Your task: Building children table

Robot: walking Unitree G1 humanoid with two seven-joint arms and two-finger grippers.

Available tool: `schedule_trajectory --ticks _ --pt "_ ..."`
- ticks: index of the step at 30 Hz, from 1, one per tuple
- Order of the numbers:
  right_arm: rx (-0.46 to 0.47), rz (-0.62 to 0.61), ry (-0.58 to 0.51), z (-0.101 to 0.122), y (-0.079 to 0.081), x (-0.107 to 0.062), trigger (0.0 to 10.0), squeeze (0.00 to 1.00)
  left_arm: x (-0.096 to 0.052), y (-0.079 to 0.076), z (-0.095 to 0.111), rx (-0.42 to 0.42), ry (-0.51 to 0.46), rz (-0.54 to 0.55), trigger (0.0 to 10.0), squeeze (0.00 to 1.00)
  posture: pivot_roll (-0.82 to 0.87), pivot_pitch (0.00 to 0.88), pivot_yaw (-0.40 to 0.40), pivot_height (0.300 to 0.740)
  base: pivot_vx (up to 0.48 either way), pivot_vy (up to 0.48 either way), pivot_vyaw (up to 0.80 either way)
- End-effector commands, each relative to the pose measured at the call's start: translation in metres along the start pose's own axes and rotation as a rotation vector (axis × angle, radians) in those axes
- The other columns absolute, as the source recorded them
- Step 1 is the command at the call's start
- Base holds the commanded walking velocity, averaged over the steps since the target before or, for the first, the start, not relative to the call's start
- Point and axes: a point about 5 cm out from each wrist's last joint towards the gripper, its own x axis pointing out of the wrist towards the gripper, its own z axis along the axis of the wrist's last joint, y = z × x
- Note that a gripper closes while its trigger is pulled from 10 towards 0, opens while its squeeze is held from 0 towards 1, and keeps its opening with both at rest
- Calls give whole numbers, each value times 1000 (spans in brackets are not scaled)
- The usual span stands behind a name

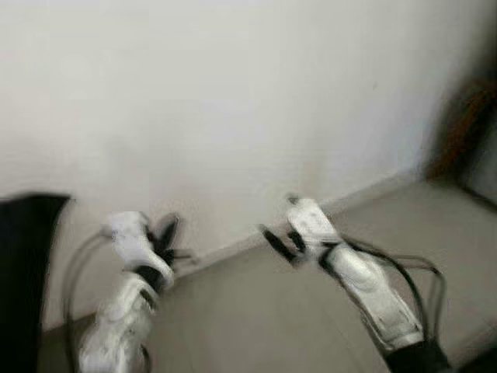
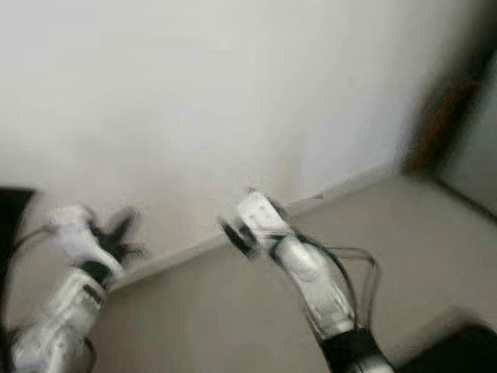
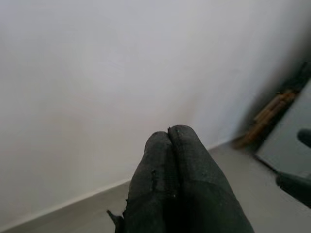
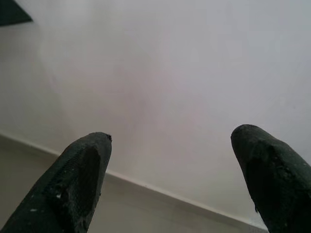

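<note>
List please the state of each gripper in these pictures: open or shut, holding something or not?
Left gripper: fingers shut, tips pressed together, nothing between them, raised toward the white wall.
Right gripper: fingers open, wide apart, nothing between them, raised toward the same wall above the baseboard.

No legible text, labels, brands, numbers or signs anywhere. Head views blurred; the white wall [image 1: 233, 101] and the pale floor [image 1: 272, 311] carry no markings that can be read. Wrist views give plain wall and black fingers [image 4: 77, 179], nothing printed on them.
</note>
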Motion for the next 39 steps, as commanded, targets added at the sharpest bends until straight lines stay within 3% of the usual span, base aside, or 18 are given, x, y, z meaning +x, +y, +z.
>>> schedule_trajectory --ticks 1,20,29,34,39 --pt "2 54 -48 10 9 6 10000 0 -3 9 1 17 4 34 10000 0 -40 0 -1 740 337 0 800" --pt "11 187 -63 6 16 8 10000 0 -3 10 -3 25 17 27 10000 0 -23 0 -20 740 327 0 800" --pt "20 278 -75 5 20 8 10000 0 -4 4 -3 37 11 -8 10000 0 -16 0 -31 740 0 0 800" --pt "23 290 -78 5 19 7 10000 0 -3 -2 -6 111 45 -59 10000 0 -19 0 -29 740 0 -421 800" --pt "25 295 -80 5 19 8 10000 0 -3 0 -4 96 23 -36 10000 0 -19 0 -29 740 0 -275 800"
